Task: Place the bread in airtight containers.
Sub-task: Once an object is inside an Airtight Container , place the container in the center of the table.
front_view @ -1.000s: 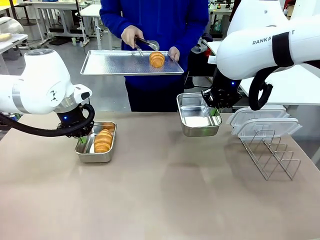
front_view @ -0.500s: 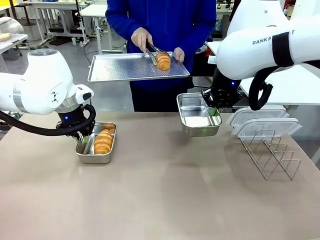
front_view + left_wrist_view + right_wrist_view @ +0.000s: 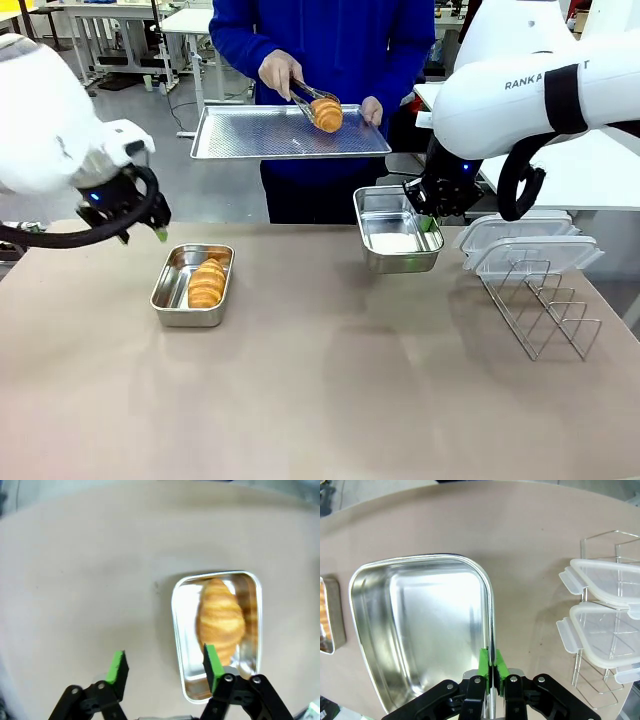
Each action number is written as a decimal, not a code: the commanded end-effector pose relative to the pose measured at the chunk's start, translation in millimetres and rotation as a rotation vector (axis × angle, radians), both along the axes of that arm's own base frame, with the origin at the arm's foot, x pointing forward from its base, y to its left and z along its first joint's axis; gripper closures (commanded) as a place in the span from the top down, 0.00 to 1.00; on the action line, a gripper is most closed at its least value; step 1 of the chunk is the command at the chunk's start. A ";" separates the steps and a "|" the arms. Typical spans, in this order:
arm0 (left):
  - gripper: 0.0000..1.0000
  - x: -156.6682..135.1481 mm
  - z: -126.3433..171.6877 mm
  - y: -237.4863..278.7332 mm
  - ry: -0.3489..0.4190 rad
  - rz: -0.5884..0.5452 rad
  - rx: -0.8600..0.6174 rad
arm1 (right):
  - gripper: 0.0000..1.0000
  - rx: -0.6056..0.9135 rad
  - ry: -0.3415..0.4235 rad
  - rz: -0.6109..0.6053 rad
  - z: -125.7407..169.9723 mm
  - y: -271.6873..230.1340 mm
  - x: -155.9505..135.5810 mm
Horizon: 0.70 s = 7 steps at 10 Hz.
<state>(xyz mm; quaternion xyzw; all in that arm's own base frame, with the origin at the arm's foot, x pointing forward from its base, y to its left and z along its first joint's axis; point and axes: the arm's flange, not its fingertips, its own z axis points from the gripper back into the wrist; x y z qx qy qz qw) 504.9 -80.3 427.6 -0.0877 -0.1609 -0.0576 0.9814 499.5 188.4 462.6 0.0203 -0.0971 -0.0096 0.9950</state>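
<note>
we read "ranka" in dark letters on the right arm point(image 3: 540, 85). the right gripper point(image 3: 491, 667) points down at the far container point(image 3: 400, 262), jaws pinched tight on its thin side rim, as the right wrist view makes plain. the left gripper point(image 3: 165, 665) hangs above the table, jaws spread wide, holding nothing. one croissant point(image 3: 206, 283) lies in the near container point(image 3: 165, 290). the second croissant point(image 3: 327, 115) sits in a person's tongs point(image 3: 303, 93) over a tray point(image 3: 250, 135). clear lids point(image 3: 607, 577) rest on a wire rack point(image 3: 545, 310).
</note>
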 end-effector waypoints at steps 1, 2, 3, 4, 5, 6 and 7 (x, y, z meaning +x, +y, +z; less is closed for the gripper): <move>1.00 -25.6 28.3 50.5 -0.014 -0.296 -0.149 | 0.00 -0.012 -0.012 -0.004 3.2 -1.0 0.1; 1.00 -33.1 45.0 78.7 -0.038 -0.466 -0.233 | 0.00 -0.012 -0.012 -0.004 3.2 -1.0 0.1; 1.00 -40.4 56.7 104.5 -0.086 -0.585 -0.280 | 0.00 -0.012 -0.012 -0.004 3.2 -1.0 0.1; 1.00 -50.2 63.5 128.7 -0.143 -0.698 -0.296 | 0.00 -0.012 -0.012 -0.004 3.2 -1.0 0.1; 1.00 -57.7 68.5 149.2 -0.194 -0.766 -0.273 | 0.00 -0.012 -0.012 -0.004 3.2 -1.0 0.1; 1.00 -69.0 70.3 172.1 -0.259 -0.836 -0.240 | 0.00 -0.012 -0.012 -0.004 3.2 -1.0 0.1; 1.00 -75.6 67.0 186.9 -0.326 -0.865 -0.230 | 0.00 -0.012 -0.012 -0.004 3.2 -1.0 0.1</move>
